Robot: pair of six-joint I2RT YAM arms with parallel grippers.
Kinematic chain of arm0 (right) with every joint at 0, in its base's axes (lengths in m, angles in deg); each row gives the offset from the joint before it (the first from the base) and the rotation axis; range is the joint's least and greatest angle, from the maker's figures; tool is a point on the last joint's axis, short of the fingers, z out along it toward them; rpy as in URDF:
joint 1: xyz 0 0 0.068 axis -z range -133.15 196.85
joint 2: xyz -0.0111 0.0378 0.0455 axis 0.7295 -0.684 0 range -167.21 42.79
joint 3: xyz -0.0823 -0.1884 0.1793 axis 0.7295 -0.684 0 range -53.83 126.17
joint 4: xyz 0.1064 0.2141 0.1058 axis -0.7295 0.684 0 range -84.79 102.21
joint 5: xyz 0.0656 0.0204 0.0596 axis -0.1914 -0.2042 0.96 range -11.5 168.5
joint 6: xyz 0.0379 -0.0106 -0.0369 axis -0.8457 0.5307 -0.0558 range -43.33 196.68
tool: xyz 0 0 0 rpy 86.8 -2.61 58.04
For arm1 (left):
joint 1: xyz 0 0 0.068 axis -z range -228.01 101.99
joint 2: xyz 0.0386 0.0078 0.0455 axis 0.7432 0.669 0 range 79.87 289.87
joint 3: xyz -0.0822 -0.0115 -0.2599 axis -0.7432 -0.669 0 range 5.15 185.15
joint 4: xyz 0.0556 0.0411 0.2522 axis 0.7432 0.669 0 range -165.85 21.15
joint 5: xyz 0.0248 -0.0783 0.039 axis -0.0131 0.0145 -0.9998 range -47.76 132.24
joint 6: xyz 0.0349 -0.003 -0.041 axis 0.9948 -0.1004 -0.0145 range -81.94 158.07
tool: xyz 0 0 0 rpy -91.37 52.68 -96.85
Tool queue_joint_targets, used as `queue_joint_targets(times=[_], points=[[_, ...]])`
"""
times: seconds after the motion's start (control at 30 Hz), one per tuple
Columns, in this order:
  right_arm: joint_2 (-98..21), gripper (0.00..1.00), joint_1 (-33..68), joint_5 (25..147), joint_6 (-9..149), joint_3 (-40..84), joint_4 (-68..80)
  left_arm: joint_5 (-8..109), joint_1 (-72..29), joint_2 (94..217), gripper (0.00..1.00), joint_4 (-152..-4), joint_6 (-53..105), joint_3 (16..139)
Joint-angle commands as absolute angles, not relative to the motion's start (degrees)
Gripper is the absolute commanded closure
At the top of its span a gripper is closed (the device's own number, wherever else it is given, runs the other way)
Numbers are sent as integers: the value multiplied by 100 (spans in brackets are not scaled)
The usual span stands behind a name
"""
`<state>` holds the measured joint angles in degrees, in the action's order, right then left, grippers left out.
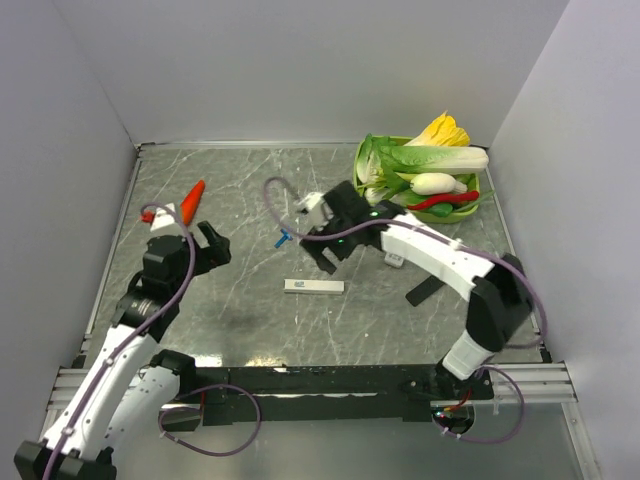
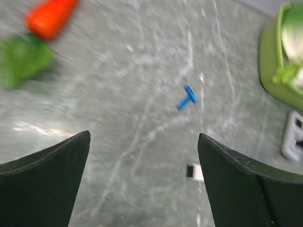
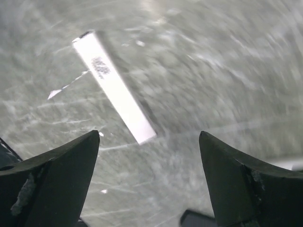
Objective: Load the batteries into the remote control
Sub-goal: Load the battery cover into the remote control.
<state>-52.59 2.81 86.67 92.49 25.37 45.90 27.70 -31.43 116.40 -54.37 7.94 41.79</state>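
With both sets of jaws apart and empty, the right gripper (image 3: 149,137) hovers above one end of the slim white box lying flat on the bench (image 1: 400,330), so it should probably come down square across the narrow width, while the left gripper (image 2: 144,135) hangs well clear; no batteries are visible.

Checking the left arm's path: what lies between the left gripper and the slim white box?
Nothing: in the top view only bare table separates the left gripper from the slim white box.
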Motion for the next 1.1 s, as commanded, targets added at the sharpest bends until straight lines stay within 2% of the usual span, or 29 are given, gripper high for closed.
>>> queue_joint_targets(times=[0.0,0.23,0.33,0.37,0.53,0.73,0.8,0.93,1.07], points=[[-4380,1,895,8703,7190,1747,3958,4169,-3175,12222,1,-5791,450,4188],[-3904,0,1336,8730,5525,499,3379,6191,-3114,14249,1,-6108,124,4434],[-3772,6,1371,8773,4813,-20,3010,6499,-2921,15067,1,-6020,133,4662],[-3737,11,1371,8799,4646,-265,2904,6535,-2781,15236,1,-5985,150,4715],[-3544,14,1389,8870,3977,-916,2193,6474,-2341,16054,7,-5853,221,5058],[-3728,16,1406,9098,3695,-1181,1840,6430,-2033,16538,21,-5976,177,5208],[-3763,18,1406,9116,3590,-1243,1673,6325,-1997,16626,23,-5923,212,5269],[-3833,25,1406,9098,3510,-1305,1532,6254,-1962,16776,33,-5958,229,5269],[-3904,29,1415,9098,3475,-1331,1471,6193,-1962,16811,38,-5976,212,5296]])
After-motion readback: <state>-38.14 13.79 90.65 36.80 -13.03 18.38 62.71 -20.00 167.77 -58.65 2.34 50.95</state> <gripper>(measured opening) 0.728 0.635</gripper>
